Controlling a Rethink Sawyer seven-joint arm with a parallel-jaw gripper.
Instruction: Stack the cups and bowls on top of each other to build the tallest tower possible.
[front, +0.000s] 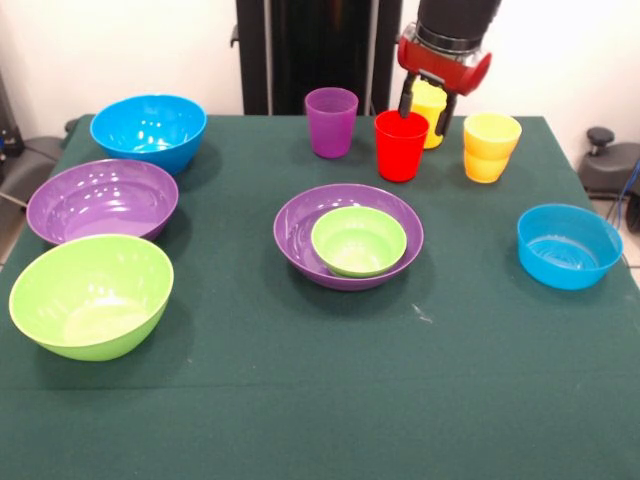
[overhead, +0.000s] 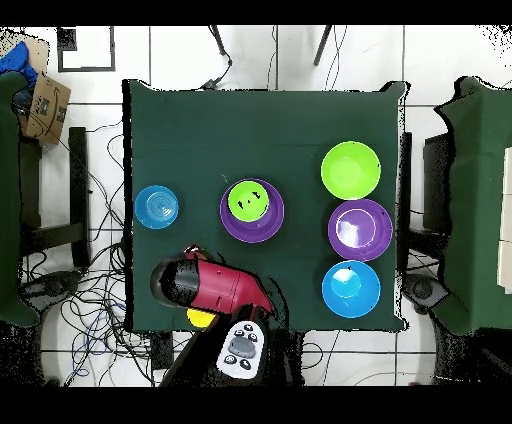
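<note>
Front view, left to right, we see 3 large bowls, lime (front: 91, 295), purple (front: 102, 200) and blue (front: 148, 130), then the small green bowl (front: 358, 240) nested in another purple bowl (front: 300, 235) mid-tabletop (front: 300, 400). Behind stand a purple cup (front: 331, 121), the red cup (front: 401, 146) and 2 yellow cups (front: 490, 146). The gripper (front: 426, 105) is in the air near the red cup, its fingers higher than the rim; the jaws are wide open. A small blue bowl (front: 568, 246) lies far right.

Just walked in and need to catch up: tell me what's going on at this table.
The robot's hand is in the air near the red cup, its fingers higher than the rim, at the table's robot side. A stack has begun: the small green bowl sits inside a large purple bowl. The purple cup, yellow cups and the other bowls stand loose on the table, not yet stacked.
</note>
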